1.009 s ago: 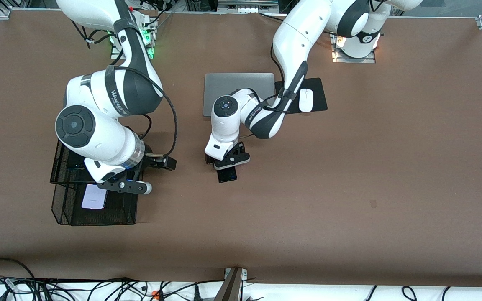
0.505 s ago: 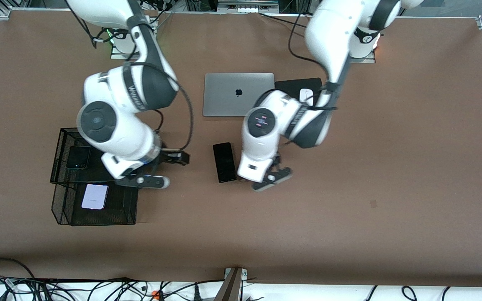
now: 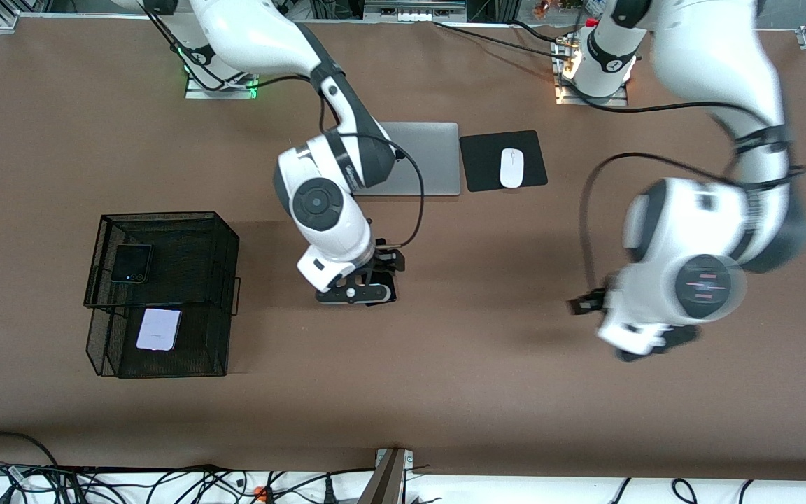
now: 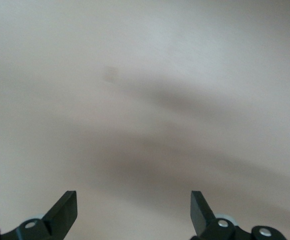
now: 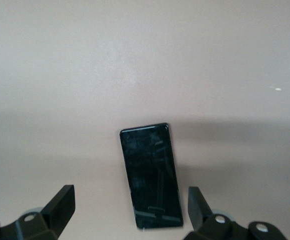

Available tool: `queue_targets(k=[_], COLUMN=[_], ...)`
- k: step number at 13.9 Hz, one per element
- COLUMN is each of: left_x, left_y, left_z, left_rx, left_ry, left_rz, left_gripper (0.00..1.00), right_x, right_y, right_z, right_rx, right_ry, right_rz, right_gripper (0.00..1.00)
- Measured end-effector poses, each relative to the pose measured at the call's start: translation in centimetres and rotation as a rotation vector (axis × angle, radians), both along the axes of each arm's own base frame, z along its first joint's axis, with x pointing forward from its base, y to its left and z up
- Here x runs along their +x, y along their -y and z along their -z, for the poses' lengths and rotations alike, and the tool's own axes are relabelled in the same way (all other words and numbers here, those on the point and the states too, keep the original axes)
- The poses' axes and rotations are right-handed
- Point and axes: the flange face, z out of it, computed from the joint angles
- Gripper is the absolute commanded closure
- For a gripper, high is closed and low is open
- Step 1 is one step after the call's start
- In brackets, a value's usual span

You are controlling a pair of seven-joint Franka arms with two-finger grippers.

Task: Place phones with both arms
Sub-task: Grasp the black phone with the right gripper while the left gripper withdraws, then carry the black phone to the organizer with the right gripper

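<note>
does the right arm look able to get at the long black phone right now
Probably yes. The right claw hangs open right over the long black phone, which lies flat on the bare table with nothing on or beside it.

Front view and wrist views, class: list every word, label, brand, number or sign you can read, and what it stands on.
Lettering on the right arm's dark band: too small to read.
Mark on the white mouse: too small to read.
Slim black phone below the open right claw: no text shows.
Nothing can be quoted.
</note>
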Motion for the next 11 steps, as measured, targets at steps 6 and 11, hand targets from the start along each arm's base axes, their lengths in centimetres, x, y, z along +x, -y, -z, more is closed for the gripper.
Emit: queue_targets(k=[6,11], left_x=[-4.0,-8.6], left_y=[-12.5,-13.6], left_z=[-9.3,-13.0], left_rx=[-0.101,-0.193], left_ry=[0.003,0.003], left_rz=[0.145,0.262], left_gripper=[0.0,0.0], right_x=[-4.2,-5.2], right_y=[-1.4,-1.1], right_z=[8.8,10.4], right_rx=[-0.099,-0.159], right_ry=[0.028,0.033], right_rz=[-0.164,-0.232], right_gripper=[0.0,0.0])
